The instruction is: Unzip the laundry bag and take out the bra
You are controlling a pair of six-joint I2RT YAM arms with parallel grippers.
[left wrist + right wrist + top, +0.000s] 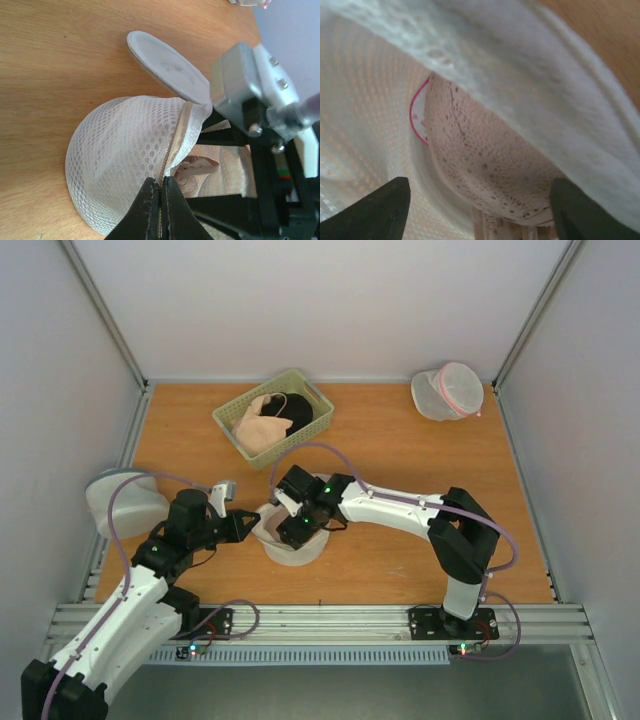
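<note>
The round cream-white mesh laundry bag [296, 552] sits on the table in front of both arms, its zip open and its top flap [167, 67] lifted back. My left gripper [161, 187] is shut on the bag's zip edge [172, 145] and holds the opening apart; it shows in the top view [250, 524] at the bag's left rim. My right gripper [480, 200] is open inside the bag, one finger on each side of a beige lace bra cup [485, 150]. Part of the bra [197, 167] shows through the opening. The zip pull is hidden.
A green basket [228, 420] with a peach and a black garment stands at the back centre. A white mesh bag with a pink zip [448, 390] lies at the back right. A greyish-white mesh bag [122, 502] lies at the left edge.
</note>
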